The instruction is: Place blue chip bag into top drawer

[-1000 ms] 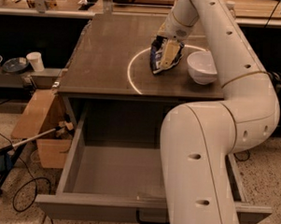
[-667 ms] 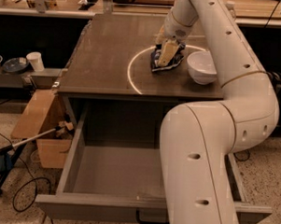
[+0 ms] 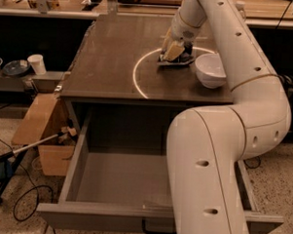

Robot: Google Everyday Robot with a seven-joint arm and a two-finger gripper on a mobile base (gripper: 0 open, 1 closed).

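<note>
1. Blue chip bag point(image 3: 178, 60) lay on the table point(image 3: 110, 63), toward its back right, inside a pale ring point(image 3: 137, 79) marked on the dark top, and not in the drawer.
2. Far left, a white cup point(image 3: 37, 64) stood on a low shelf beside the table.
3. Below it a cardboard box point(image 3: 39, 129) sat on the floor against the table's left side, with a long-handled tool point(image 3: 28, 148) leaning by it.
4. Under the tabletop the top drawer point(image 3: 119, 179) was pulled wide open toward me, its black handle point(image 3: 157, 230) partly showing at the front edge.
5. The gripper point(image 3: 173, 51) was down on top of the bag, touching it; whether it had hold of the bag I could not tell.
6. Just right of the bag stood a white bowl point(image 3: 211, 69), upright and close to it.
7. The thick white arm point(image 3: 217, 166) rose in front of the drawer's right half and bent back over the table to the bag.
</note>
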